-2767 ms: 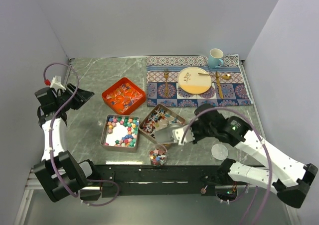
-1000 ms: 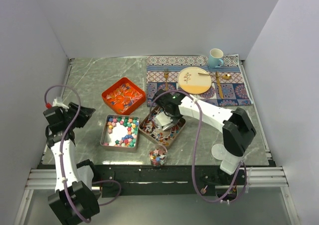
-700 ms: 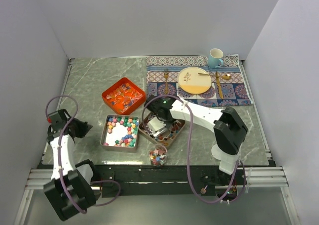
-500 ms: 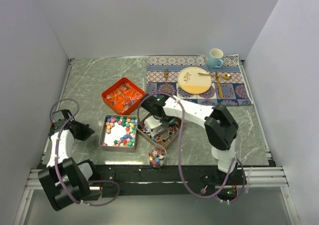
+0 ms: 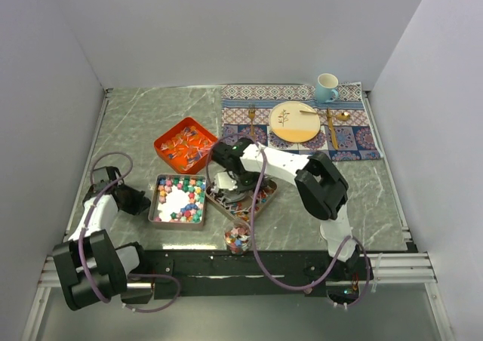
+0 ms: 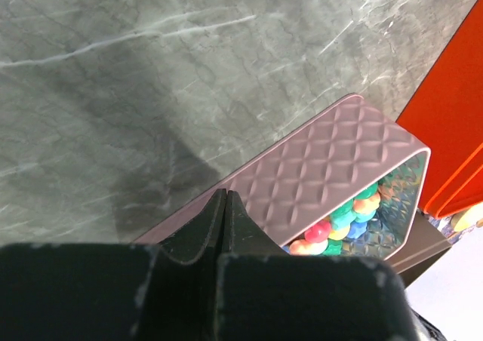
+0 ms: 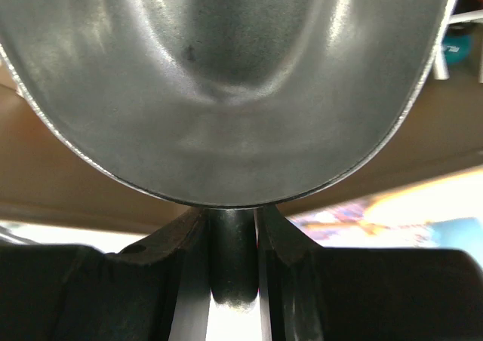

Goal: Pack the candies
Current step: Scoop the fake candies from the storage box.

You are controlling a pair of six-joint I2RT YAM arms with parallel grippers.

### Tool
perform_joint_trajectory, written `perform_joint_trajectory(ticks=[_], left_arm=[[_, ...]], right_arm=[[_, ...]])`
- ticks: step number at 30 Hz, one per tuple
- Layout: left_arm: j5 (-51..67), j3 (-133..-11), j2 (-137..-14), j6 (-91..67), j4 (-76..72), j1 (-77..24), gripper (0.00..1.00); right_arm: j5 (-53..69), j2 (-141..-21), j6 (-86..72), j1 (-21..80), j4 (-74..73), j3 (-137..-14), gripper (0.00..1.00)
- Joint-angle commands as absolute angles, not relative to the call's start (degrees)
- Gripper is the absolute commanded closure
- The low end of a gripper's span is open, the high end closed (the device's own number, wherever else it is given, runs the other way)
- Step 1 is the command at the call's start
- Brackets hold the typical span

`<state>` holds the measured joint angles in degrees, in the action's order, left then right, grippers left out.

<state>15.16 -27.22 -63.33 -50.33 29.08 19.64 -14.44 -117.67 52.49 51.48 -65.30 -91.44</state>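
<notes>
Top external view puts the left pincer [image 5: 134, 202] at lower left on the table [image 5: 143, 122], its tips at the outer left wall of a quilted tin [image 5: 154, 204]. In the left wrist view its two fingers are pressed flat together with nothing seen between them. The tin holds the chunky candies [image 5: 196, 187], pink, green, yellow and blue lumps ringed round a bare white middle. Just above it, toward frame centre, an orange tray [image 5: 169, 130] carries slim wrapped pieces [image 5: 189, 145]. Right of the quilted tin, the right pincer [image 7: 232, 239] is clamped on the stem of a metal scoop [image 7: 226, 69], whose bowl fills the top of the right wrist view; the bowl is seen from its inside and is empty. From above, that scoop sits low inside a brown tin [image 5: 268, 194] of more wrapped pieces [image 5: 255, 198]. Below, at the near edge, a glass jar [image 5: 239, 238] already holds some mixed sweets; a placemat [image 5: 355, 141] lies at upper right.

The sweets look light, hard and loose, likely to roll or skitter, and the wrappers are probably slick. Each is too small for a sure pinch, so the scoop is best driven low under the heap and lifted level.
</notes>
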Motion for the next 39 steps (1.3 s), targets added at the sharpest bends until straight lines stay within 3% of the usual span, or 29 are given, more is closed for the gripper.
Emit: perform_joint_trajectory(ticks=[1,15,26,39], left_arm=[[19.51,-26.80,-63.55,-50.45,27.77,18.63,0.99],[21.27,-30.58,-64.77,-46.50,24.44,19.34,0.99],[22.06,-35.68,-67.24,-41.84,25.58,20.47,0.99],[22.15,-39.46,-68.03,-38.94,26.36,24.26,0.99]], right_arm=[[-2.21,-114.09,45.09,48.70,-56.35,-89.75,1.00],[9.13,-96.08,45.35,45.70,-29.98,-69.54,1.00],[18.63,-85.79,44.47,42.19,-27.52,-61.89,1.00],[19.95,-91.93,45.44,41.48,-25.58,-60.46,1.00]])
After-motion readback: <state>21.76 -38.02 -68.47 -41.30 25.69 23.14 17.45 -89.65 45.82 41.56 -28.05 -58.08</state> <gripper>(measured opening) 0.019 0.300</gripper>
